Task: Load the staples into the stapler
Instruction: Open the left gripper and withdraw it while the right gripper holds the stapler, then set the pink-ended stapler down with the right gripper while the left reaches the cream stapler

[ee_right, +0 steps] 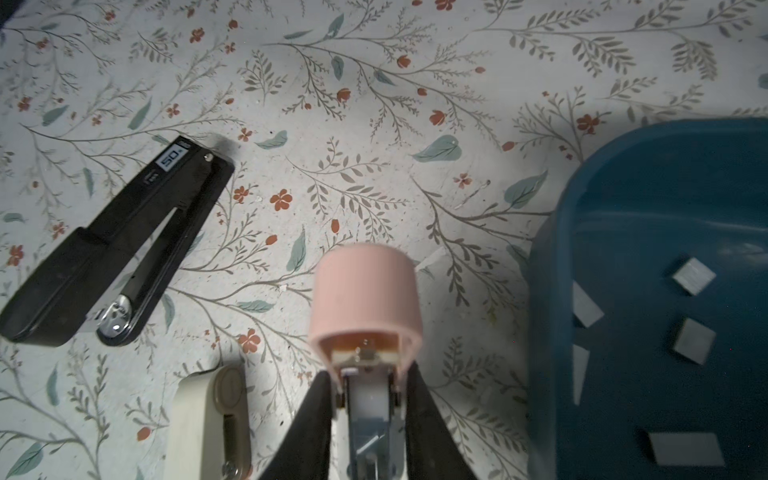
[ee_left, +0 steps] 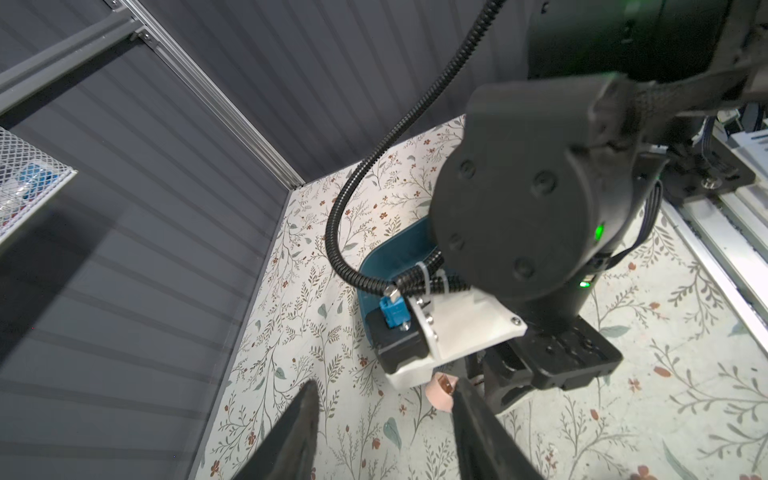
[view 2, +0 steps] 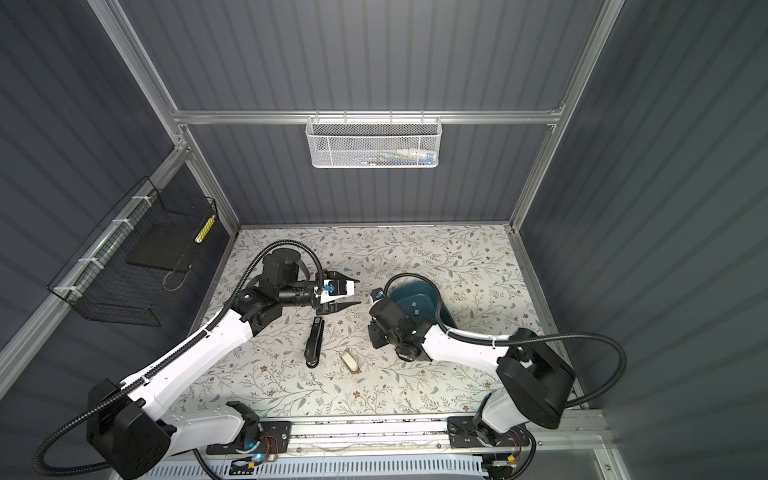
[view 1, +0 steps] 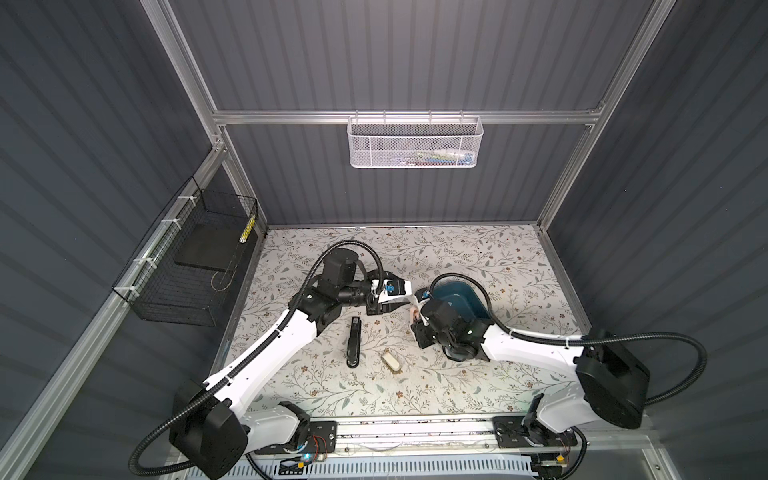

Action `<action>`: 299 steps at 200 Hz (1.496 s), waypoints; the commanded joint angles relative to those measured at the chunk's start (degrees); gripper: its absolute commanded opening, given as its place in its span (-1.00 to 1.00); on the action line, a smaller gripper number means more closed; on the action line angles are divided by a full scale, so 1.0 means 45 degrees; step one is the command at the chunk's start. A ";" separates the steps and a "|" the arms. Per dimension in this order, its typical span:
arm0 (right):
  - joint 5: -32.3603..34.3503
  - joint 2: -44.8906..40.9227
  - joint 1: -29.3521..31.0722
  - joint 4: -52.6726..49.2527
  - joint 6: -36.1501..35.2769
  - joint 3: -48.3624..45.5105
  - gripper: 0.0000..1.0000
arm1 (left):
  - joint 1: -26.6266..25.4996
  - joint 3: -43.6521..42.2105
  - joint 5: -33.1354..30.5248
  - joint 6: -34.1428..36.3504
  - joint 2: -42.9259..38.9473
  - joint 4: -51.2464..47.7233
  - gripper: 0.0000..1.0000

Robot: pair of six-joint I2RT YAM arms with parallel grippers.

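My right gripper (ee_right: 370,374) is shut on a pink stapler (ee_right: 365,299), holding it just above the floral table beside a blue tray (ee_right: 623,208). A metal channel shows between the jaws at the stapler's near end. Several silver-grey staples (ee_right: 692,276) lie loose in the tray. In a top view the pink stapler (view 1: 414,314) sits between the two arms. My left gripper (ee_left: 384,395) is open and points at the right gripper. Its fingers (ee_left: 461,399) are well above the pink stapler (ee_left: 440,395). Nothing lies between its jaws.
A black stapler (view 1: 354,343) and a cream stapler (view 1: 392,360) lie on the table in front of the grippers. A white mesh basket (view 1: 415,141) hangs on the back wall. A black wire basket (view 1: 195,257) hangs on the left wall.
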 commanded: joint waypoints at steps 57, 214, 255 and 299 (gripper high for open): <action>0.0787 0.2873 0.0103 -0.1374 0.0107 0.2042 -0.64 | 0.0027 -0.0014 0.0867 0.3974 0.0249 -0.3072 0.12; 0.1128 -0.0653 0.0079 -0.1317 -0.0025 0.0949 0.19 | -0.0354 0.1711 -0.0415 0.5753 0.1309 -0.6611 0.15; 0.1864 -0.3929 -0.0921 -0.1982 -0.0516 0.0135 0.31 | -0.3294 0.1753 -0.5640 0.6365 0.2096 -0.8931 0.07; 0.1371 -0.7792 -0.3949 -0.0168 -0.0931 -0.2808 0.44 | -0.4055 0.0799 -0.6092 0.6392 0.2775 -0.8304 0.09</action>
